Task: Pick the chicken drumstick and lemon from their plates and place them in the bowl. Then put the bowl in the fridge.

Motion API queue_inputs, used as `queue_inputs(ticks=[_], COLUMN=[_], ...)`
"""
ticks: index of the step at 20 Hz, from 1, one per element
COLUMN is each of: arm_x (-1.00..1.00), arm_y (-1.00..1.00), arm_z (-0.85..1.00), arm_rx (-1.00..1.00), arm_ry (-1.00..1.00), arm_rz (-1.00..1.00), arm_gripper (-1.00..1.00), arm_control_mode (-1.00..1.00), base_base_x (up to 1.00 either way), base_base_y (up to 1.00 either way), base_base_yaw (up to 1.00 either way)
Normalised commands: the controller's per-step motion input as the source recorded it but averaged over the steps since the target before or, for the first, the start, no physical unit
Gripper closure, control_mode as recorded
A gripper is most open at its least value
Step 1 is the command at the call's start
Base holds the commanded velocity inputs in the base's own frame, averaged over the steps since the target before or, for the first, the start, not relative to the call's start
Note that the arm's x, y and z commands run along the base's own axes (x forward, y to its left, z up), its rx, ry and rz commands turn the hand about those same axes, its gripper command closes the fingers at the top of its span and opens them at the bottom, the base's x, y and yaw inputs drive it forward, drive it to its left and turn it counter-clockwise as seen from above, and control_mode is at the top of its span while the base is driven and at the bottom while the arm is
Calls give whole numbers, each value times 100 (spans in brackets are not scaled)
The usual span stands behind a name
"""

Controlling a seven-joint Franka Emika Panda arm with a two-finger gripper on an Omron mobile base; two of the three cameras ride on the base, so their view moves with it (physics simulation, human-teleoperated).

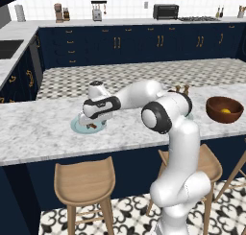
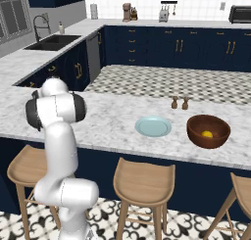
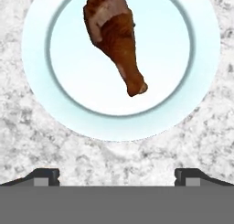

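The reddish-brown chicken drumstick [image 3: 116, 40] lies on a pale blue-green plate [image 3: 169, 58], thick end toward the top of the hand view, bone end pointing down and right. My gripper [image 1: 91, 120] hovers just above this plate [image 1: 76, 126] on the left of the marble counter. It is open, its fingertips [image 3: 45, 176] spread wide with nothing between them. The drumstick [image 1: 92, 126] peeks out under the hand. The yellow lemon [image 2: 207, 134] rests inside the dark wooden bowl [image 2: 208, 131] at the right. An empty plate [image 2: 153, 126] sits left of the bowl. The fridge is out of view.
Two small brown shakers [image 2: 179, 103] stand behind the empty plate. Wooden stools [image 1: 84, 181] line the counter's near edge below me. A sink [image 2: 54, 40] is set in the far left counter. Navy cabinets run along the back wall.
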Motion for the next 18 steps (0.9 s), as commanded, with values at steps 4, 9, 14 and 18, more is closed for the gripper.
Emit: queue_inputs(ticks=[4,9,14,18], arm_x=[39,34,34,39], arm_y=[0,0,0,5], arm_z=[-30,-25,-23,-22], arm_rx=[0,0,0,0], arm_ry=[0,0,0,0], arm_rz=[0,0,0,0], arm_gripper=[-100,-100,-100,-100], arm_control_mode=[-100,-100,-100,-100], base_base_x=[0,0,0,0], base_base_y=[0,0,0,0], base_base_yaw=[0,0,0,0])
